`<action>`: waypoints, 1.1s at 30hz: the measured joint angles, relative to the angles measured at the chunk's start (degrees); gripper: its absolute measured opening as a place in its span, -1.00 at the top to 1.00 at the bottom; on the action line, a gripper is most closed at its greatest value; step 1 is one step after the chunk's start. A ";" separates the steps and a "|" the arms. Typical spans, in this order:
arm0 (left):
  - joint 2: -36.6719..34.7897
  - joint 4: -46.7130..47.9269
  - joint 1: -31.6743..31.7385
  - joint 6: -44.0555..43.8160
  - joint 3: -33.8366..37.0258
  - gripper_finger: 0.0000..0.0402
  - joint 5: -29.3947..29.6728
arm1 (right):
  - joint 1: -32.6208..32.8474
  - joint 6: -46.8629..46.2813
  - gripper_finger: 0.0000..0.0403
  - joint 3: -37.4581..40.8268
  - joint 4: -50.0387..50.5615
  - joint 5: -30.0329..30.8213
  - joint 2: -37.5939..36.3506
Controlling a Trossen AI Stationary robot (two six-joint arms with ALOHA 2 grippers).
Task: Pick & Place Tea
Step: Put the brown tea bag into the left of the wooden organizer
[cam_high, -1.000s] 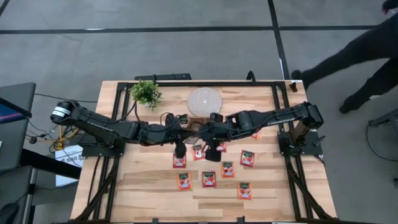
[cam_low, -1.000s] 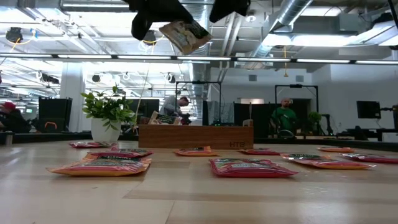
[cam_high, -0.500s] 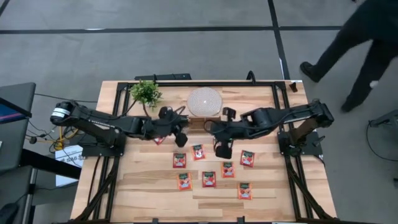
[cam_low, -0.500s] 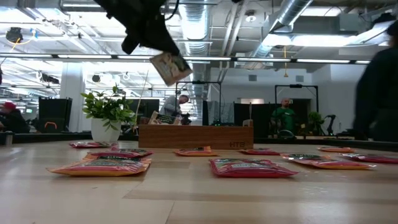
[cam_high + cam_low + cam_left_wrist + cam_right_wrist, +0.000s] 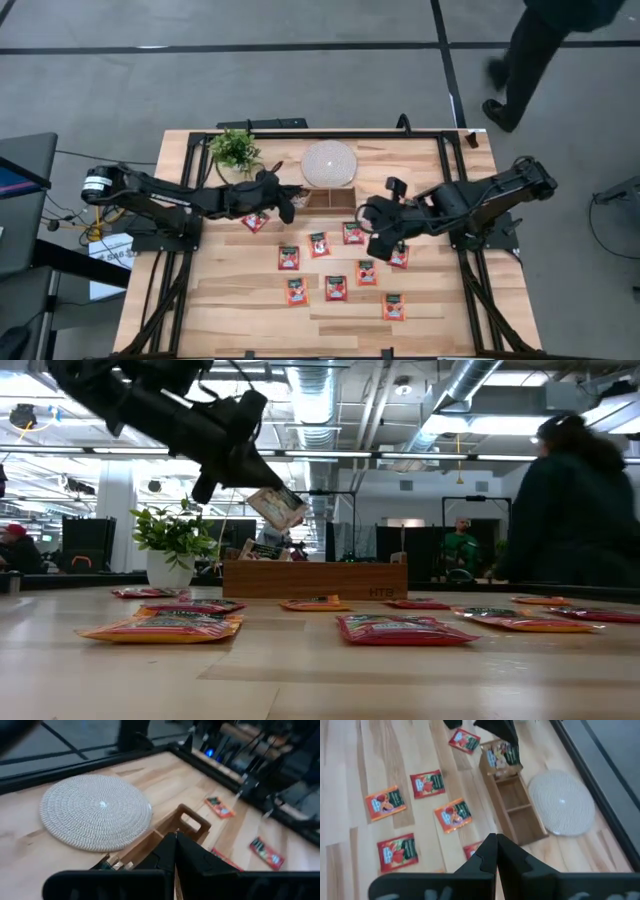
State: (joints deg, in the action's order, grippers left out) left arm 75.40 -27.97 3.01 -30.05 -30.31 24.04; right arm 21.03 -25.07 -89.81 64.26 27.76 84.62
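My left gripper (image 5: 287, 207) (image 5: 175, 842) is shut on a pale beige tea sachet (image 5: 278, 507), above the left end of the brown wooden tray (image 5: 322, 200) (image 5: 315, 578). The tray's left compartment holds a few sachets (image 5: 502, 755). Several red-orange sachets lie flat on the table, among them one (image 5: 288, 258), another (image 5: 336, 288) and a third (image 5: 393, 306). My right gripper (image 5: 378, 243) (image 5: 495, 850) is shut and empty, above the red sachets to the right of the tray. My left gripper pinches the pale sachet between its two fingers by its upper edge (image 5: 260, 496). The fingers slant down from the table's left. The sachet hangs tilted below them, clear of the table and just above the tray.
A round white woven disc (image 5: 329, 163) (image 5: 95, 812) lies behind the tray. A small potted plant (image 5: 235, 150) (image 5: 175, 540) stands at the far left. A person (image 5: 530, 40) (image 5: 570, 510) walks past beyond the table's far right corner.
My left gripper has carried the pale sachet from the table's middle toward the far edge and down over the tray's left end. My right gripper, close beside it a second ago, has drawn away toward the table's right edge. The person has walked by.
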 joint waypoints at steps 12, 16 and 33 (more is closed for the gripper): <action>0.01 -24.17 2.49 -1.80 11.13 1.00 -1.26 | 0.70 -0.49 1.00 11.56 -10.56 0.61 -16.66; 0.01 -27.53 4.29 -1.97 13.69 1.00 -1.71 | 0.70 -0.52 1.00 13.99 -13.07 0.27 -19.43; 3.07 -29.27 5.70 -2.68 14.35 1.00 -1.14 | -0.49 0.03 1.00 16.25 -15.26 -0.81 -17.72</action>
State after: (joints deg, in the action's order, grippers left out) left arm 78.48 -57.23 8.71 -32.73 -15.97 22.89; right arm 20.55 -25.04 -73.55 49.00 26.96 66.90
